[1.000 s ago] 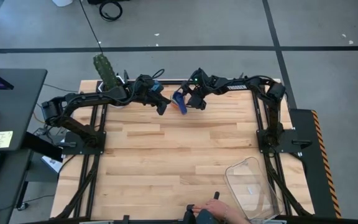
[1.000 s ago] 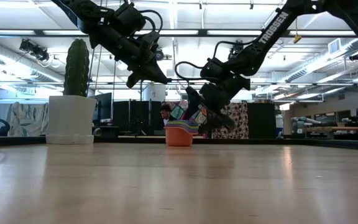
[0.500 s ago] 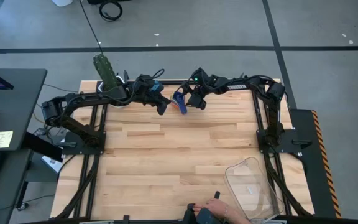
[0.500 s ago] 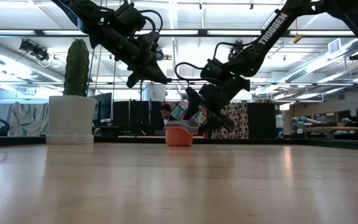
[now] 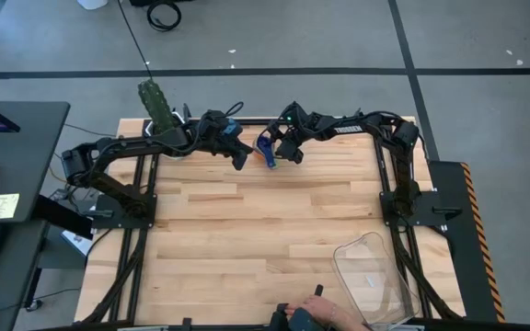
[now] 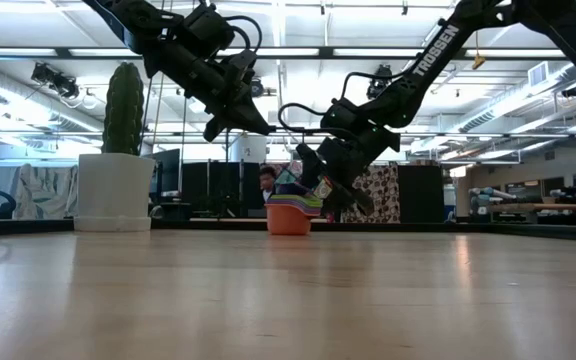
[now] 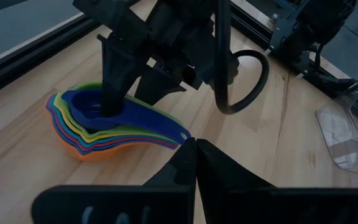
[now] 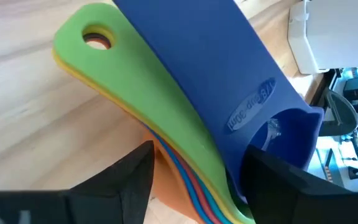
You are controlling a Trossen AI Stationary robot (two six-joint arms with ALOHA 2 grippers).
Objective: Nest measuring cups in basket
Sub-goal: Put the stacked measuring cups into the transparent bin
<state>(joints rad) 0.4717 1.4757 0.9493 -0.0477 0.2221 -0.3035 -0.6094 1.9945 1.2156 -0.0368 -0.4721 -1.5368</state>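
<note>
While my right gripper (image 5: 271, 153) sits over the nested stack of measuring cups (image 5: 266, 152) at the far edge of the table (image 5: 247, 230), its fingers straddle the stack: from the left wrist view one finger (image 7: 114, 87) dips into the bowl of the dark blue cup (image 7: 101, 109) on top. The right wrist view shows both fingers (image 8: 126, 180) apart, with the blue handle, the green cup (image 8: 114, 59) and the orange cup (image 8: 179, 186) under them, between the two. Jaws are spread, not yet clamped on anything I can confirm.

My left gripper (image 5: 239, 160) hovers just beside the stack, fingers pressed together, holding nothing.

The basket (image 5: 373, 276) is at the near right corner, well apart from the cups; a person's hand (image 5: 316, 317) is near it at the table edge.

To do this well, I judge:
- close on the bowl walls or the whole handle bundle, not just the top cup, or the stack may peel apart
- squeeze slowly; the thin plastic could slip or fan out
- lift straight up before swinging toward the basket
- keep the left arm clear of the right one's path
- watch that hand near the basket on arrival
</note>
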